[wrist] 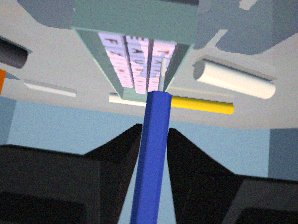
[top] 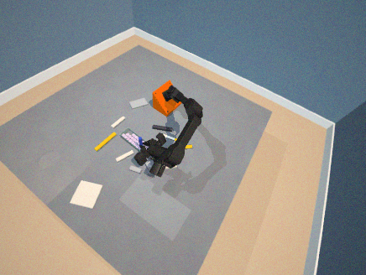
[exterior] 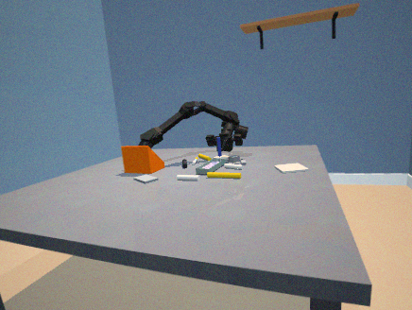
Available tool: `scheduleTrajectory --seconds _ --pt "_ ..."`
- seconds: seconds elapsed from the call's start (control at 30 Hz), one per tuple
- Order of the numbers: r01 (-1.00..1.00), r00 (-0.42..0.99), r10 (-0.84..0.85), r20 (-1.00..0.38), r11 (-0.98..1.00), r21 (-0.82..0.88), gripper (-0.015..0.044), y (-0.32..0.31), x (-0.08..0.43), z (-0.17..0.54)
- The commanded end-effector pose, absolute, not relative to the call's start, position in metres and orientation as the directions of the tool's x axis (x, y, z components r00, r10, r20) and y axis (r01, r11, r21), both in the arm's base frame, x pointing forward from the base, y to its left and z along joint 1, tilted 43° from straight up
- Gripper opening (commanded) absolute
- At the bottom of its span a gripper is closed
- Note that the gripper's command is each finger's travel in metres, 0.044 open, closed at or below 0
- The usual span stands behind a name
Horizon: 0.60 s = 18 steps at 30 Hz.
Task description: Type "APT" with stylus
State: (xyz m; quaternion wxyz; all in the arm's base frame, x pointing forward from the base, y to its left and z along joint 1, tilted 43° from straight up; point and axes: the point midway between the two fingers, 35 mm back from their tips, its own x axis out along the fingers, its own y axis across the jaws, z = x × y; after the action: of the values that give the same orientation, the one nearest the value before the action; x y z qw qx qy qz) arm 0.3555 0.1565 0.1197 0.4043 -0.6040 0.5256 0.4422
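Note:
The keyboard (top: 124,131) (exterior: 201,170) (wrist: 135,17) is a grey-green slab with pinkish lettered keys in rows. My gripper (exterior: 225,149) (wrist: 155,131) is shut on the blue stylus (top: 140,141) (exterior: 219,146) (wrist: 151,175), with a fingertip on each side of its shaft. The stylus stands nearly upright in the exterior view. In the wrist view its thin pale tip reaches over the rightmost row of keys, near the row's lettered end. The key under the tip is too blurred to name, and I cannot tell whether the tip touches it. In the top view the arm hides part of the keyboard.
A white cylinder (top: 124,156) (exterior: 232,166) (wrist: 235,80) lies beside the keyboard. A yellow bar (top: 105,142) (exterior: 224,175) (wrist: 202,105) and another white bar (top: 118,121) (exterior: 188,178) lie beyond it. A black cylinder (top: 162,127) (exterior: 184,163) (wrist: 11,53) and an orange wedge (top: 161,102) (exterior: 137,161) are on the other side.

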Motion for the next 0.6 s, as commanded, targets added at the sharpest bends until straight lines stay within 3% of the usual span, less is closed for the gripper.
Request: scheduleTrajectory --seconds 0.0,0.57 --pt "-0.993 0.05 -0.277 -0.959 -0.114 -0.019 0.0081 0.1577 0.3549 0.1162" --pt "-0.993 0.05 -0.277 -0.96 -0.114 -0.018 0.0081 0.1615 0.3545 0.1123"
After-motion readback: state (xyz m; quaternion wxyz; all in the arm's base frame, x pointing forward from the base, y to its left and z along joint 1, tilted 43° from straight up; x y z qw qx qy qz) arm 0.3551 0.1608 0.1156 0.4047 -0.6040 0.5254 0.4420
